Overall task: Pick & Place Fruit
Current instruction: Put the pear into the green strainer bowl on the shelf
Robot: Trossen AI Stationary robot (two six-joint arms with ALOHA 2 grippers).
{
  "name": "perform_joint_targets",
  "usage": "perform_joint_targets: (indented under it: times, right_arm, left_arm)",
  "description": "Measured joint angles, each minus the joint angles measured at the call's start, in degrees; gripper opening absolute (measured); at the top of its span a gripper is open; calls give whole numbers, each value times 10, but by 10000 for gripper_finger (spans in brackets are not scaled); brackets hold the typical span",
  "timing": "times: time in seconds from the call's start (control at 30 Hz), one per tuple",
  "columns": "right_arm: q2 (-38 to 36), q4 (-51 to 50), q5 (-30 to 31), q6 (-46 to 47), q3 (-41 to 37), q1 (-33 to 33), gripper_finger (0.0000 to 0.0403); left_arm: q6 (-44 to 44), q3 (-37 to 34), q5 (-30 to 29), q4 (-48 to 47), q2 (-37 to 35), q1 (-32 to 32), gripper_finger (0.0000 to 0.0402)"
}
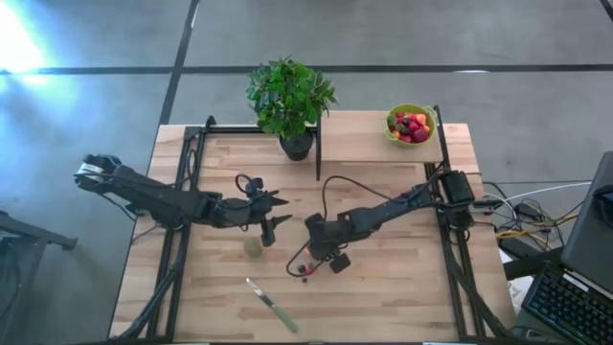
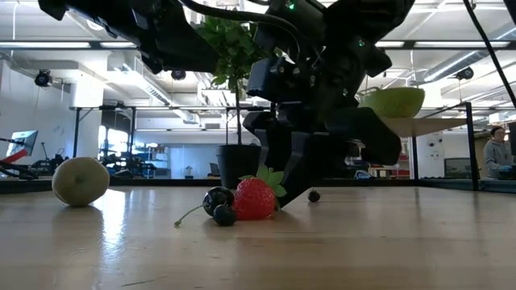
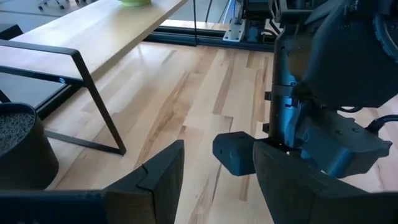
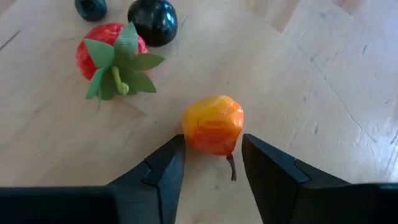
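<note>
Lying on the wooden table (image 1: 402, 287) just ahead of the right gripper (image 4: 212, 163): an orange fruit (image 4: 212, 124), set between the two dark fingertips, gaps visible on both sides, so fingers parted and not clamped on it. Beyond it, toward ten o'clock in the right wrist view, a strawberry (image 4: 109, 53) with its green leaf cap facing the camera, and past that two dark berries (image 4: 152, 20), close together. Seen from table height, strawberry (image 2: 255, 199) touching the dark berries (image 2: 218, 201), gripper body hanging right above. From overhead, this small cluster (image 1: 305, 269) near table centre, right gripper (image 1: 326, 257) over it. At nine o'clock from the cluster, a dull-green ball (image 1: 252, 246), well apart. Just above the ball, left gripper (image 1: 271, 213), fingers spread, holding nothing. At one o'clock, far off on the raised shelf, a green bowl (image 1: 427, 119) with red fruit (image 1: 411, 126).
</note>
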Motion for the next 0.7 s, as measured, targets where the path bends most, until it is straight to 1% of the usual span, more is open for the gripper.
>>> perform_joint_targets:
  times: [0.13,0.37,0.5,0.7]
  right_arm:
    - [-3,1,-4,0,-4,-1,123]
    - [-3,-3,-9,1,-6,0,22]
    - [-3,-5,-9,29,-6,0,12]
    - [-13,-20,-2,35,-7,0,9]
  left_arm:
    - [-1,0,0,0,0,0,197]
    - [-2,0,0,0,0,0,197]
    - [-2,0,0,0,0,0,197]
    - [-2,0,0,0,0,0,197]
